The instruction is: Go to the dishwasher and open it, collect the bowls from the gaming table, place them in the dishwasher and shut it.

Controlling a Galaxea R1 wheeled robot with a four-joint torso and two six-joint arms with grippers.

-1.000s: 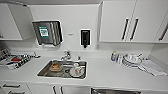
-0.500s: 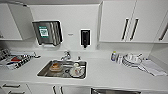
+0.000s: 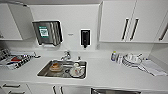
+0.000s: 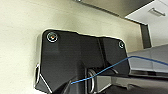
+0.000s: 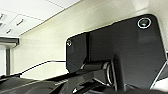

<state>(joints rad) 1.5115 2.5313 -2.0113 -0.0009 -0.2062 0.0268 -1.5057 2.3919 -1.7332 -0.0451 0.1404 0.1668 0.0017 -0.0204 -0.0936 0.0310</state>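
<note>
One step is in hand: approaching the dishwasher (image 3: 113, 91), glimpsed below the worktop's (image 3: 105, 75) front edge, door unopened. Hand states: cannot tell.

Light: bright and even across the white counter (image 3: 107, 72) and wall cupboards (image 3: 117, 21) in the head view.
Shadows: soft grey bands under the cupboards and beside the paper towel holder (image 3: 48, 32).
Glare: pale sheen on the steel sink (image 3: 45, 71).
Blur: the whole head view is soft; dishes in the sink are smeared.
Distortion: cupboard edges lean and bow toward the sides.
Wrist views: cream floor with brighter sheen patches, dark plates in shade, edges fuzzy.
</note>
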